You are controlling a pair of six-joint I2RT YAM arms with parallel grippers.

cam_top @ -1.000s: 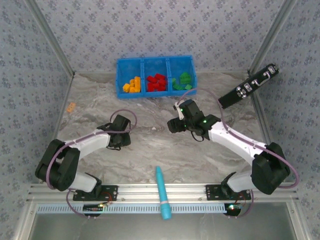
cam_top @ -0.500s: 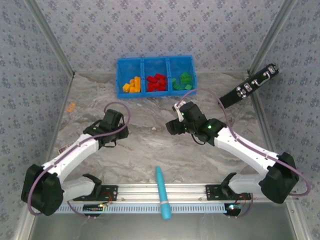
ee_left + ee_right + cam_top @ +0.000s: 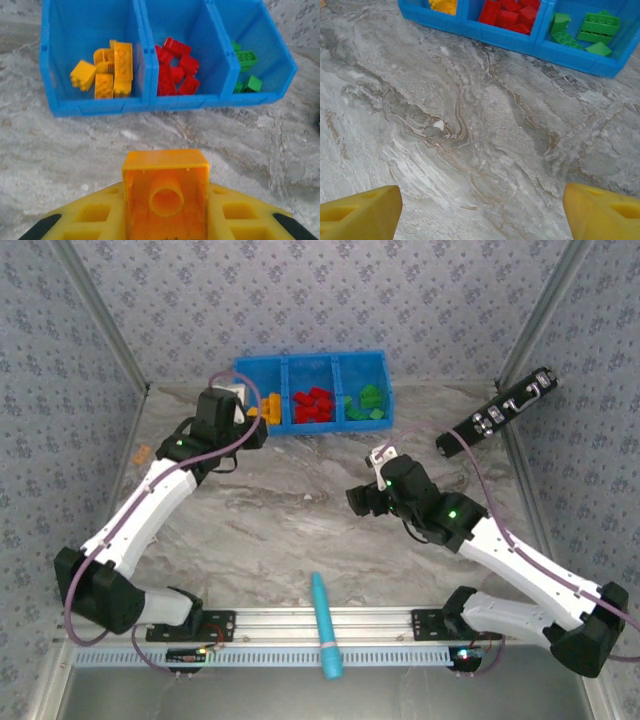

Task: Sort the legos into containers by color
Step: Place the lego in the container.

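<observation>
- Well, my left gripper (image 3: 165,217) is pinching an orange brick (image 3: 165,175) between its yellow fingers (image 3: 92,215). The brick's hollow underside, with its round tube, faces my wrist camera.
- From above, that gripper sits at the near left corner of the blue bin (image 3: 320,429), just beside the left compartment. From my wrist, the held brick is short of the bin's near wall, over the marble table (image 3: 60,145).
- The bin has three compartments side by side. Orange-yellow bricks (image 3: 107,75) lie in the left one, red bricks (image 3: 175,72) in the middle one and green bricks (image 3: 247,67) in the right one.
- My right gripper (image 3: 480,215) has its fingers (image 3: 360,212) spread wide over bare marble. The bin runs along the top of that wrist view, with the red and green bricks showing in it.
- In the top view, my right gripper hovers over the middle of the table, well apart from the bin and to the right of my left arm.
- A flat, pale orange piece (image 3: 142,453) lies on the table near the left wall, well apart from the bin and from both of my grippers.
- A teal pen (image 3: 325,625) lies across the rail at the near edge, between my two bases.
- A long black device (image 3: 497,412) lies slanted by the right wall.
</observation>
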